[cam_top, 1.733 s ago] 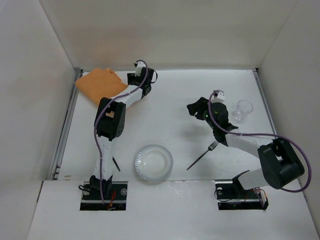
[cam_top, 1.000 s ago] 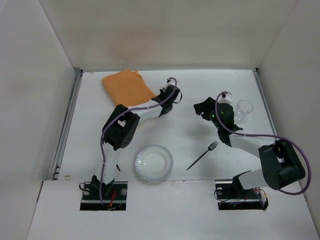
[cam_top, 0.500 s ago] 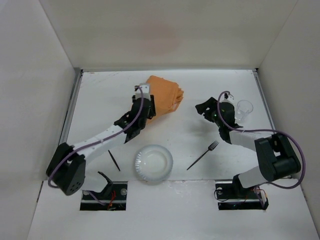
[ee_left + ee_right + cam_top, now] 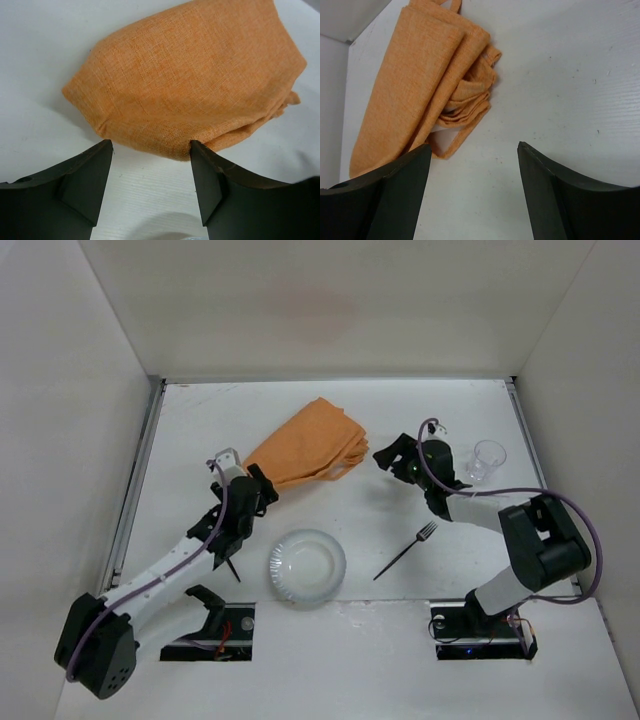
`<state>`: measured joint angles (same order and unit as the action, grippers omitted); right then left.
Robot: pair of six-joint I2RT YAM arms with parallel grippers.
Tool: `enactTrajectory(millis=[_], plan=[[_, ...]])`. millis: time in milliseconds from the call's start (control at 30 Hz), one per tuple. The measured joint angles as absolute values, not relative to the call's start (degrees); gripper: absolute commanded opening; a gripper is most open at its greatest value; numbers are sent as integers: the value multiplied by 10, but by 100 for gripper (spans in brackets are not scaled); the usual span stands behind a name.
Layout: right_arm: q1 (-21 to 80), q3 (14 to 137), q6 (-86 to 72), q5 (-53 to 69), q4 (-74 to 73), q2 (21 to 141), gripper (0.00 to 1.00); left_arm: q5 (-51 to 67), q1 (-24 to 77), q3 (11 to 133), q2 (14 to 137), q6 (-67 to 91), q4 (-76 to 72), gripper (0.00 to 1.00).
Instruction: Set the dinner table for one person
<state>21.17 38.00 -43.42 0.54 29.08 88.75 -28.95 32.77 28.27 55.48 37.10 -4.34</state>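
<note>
Table (image 4: pixel 190 450) lies white under both arms, with the placemat (image 4: pixel 305 450) bunched just beyond the plate (image 4: pixel 278 565). Left gripper (image 4: pixel 262 488) is part open at the cloth's near edge. Right gripper (image 4: pixel 386 456), beyond-right of the plate, gapes empty. Best play, I'd say: pinch opposite edges, draw the cloth flat, square it up.

Back wall: you face a plain white back panel (image 4: pixel 330 340) standing behind the desk (image 4: pixel 340 510), with a faint reddish smudge (image 4: pixel 322 305) high on it.
Side walls: a white left panel (image 4: pixel 60 440) and a white right panel (image 4: pixel 590 390) close you in.
Desk: a matte white top; your right wrist view shows small dark specks on it.
Rails: a thin metal left rail (image 4: pixel 128 505) and right rail (image 4: pixel 527 440) run along the desk's side edges.
Near edge: a white front board (image 4: pixel 340 660) spans the bottom of your top view.
Light: even and soft, with only faint shadows.
</note>
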Motion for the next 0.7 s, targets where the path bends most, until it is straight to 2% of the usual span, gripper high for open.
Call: enactTrajectory(millis=[400, 700], plan=[[251, 407, -422, 4, 272, 913, 78, -294, 321, 250, 444, 389, -36, 60], [278, 435, -415, -3, 243, 927, 77, -303, 270, 249, 472, 419, 29, 63]])
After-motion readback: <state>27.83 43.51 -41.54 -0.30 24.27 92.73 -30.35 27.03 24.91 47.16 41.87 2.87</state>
